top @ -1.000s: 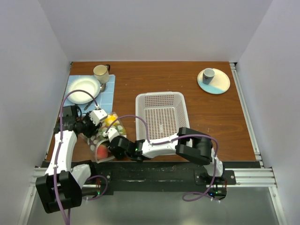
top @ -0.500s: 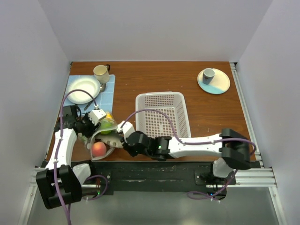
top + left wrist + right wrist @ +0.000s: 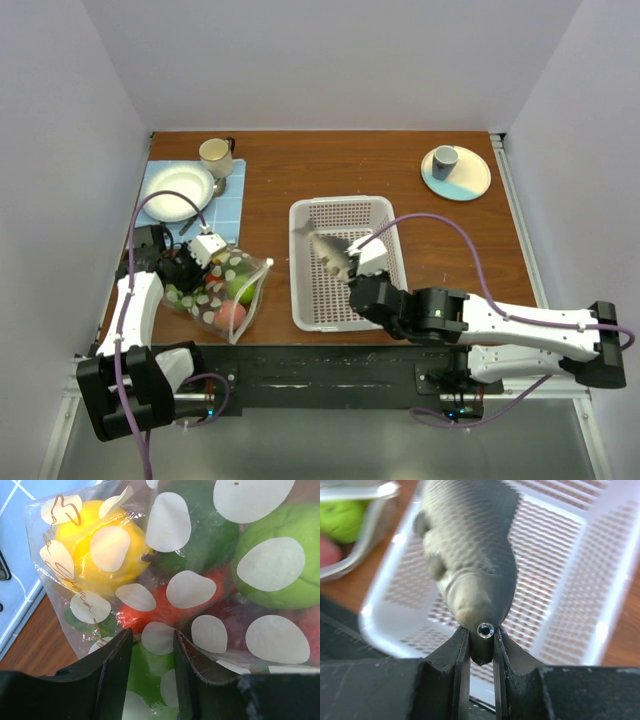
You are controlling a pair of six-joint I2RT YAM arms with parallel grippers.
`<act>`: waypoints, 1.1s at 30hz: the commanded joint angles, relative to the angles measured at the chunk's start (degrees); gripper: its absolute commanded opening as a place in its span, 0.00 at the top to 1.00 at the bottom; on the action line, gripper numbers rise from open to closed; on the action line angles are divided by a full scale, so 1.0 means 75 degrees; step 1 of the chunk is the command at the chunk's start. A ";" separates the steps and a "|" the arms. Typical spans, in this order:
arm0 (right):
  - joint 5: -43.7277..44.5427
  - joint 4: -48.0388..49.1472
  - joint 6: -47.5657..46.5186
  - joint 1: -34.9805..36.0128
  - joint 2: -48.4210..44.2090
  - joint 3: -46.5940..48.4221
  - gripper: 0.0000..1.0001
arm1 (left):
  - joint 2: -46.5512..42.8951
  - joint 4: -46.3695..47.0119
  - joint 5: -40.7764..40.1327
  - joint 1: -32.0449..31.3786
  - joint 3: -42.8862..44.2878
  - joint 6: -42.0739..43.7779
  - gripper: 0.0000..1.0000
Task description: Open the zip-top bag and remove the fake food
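The zip-top bag point(image 3: 215, 290), clear with white oval dots, lies at the table's front left with its mouth toward the basket. Through it show a yellow fruit point(image 3: 80, 545), a green fruit point(image 3: 272, 580), an orange-red carrot piece point(image 3: 170, 607) and a red-pink fruit point(image 3: 230, 315). My left gripper point(image 3: 196, 268) is part open at the bag's far-left end, and the film fills the gap between its jaws point(image 3: 150, 650). My right gripper point(image 3: 352, 268) is shut on the head of the grey fish point(image 3: 470, 555), held above the white basket point(image 3: 340, 202).
The white perforated basket point(image 3: 560, 580) stands mid-table. At the back left a white bowl point(image 3: 177, 190) sits on a blue mat, with a cream cup point(image 3: 215, 155) beside it. At the back right a grey cup point(image 3: 445, 160) stands on a plate point(image 3: 470, 180).
My right gripper has drawn the grey fish out of the bag and carried it right, over the basket. The bag has settled flatter. My left gripper has stayed on it.
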 commanded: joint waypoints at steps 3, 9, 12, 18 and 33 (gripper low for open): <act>0.1949 -0.2275 0.2205 -0.0348 -0.0237 -0.0140 0.97 | -0.0003 -0.0163 0.0173 0.0065 0.0226 -0.0045 0.58; 0.1446 -0.2019 0.1960 -0.0524 0.0969 0.0256 0.40 | -0.0073 -0.0257 0.0149 0.0065 0.0285 -0.0010 0.59; 0.1225 -0.1718 0.1693 -0.0396 0.1299 0.0761 0.18 | -0.0096 -0.0304 0.0161 0.0065 0.0308 0.0002 0.60; 0.0310 0.1271 -0.0733 0.0413 0.1180 0.1112 0.01 | -0.0073 -0.0257 0.0149 0.0053 0.0273 0.0014 0.61; -0.1460 0.3358 -0.2375 0.0871 0.5423 0.2567 0.01 | -0.0085 -0.0105 -0.0014 0.0065 0.0062 0.0201 0.62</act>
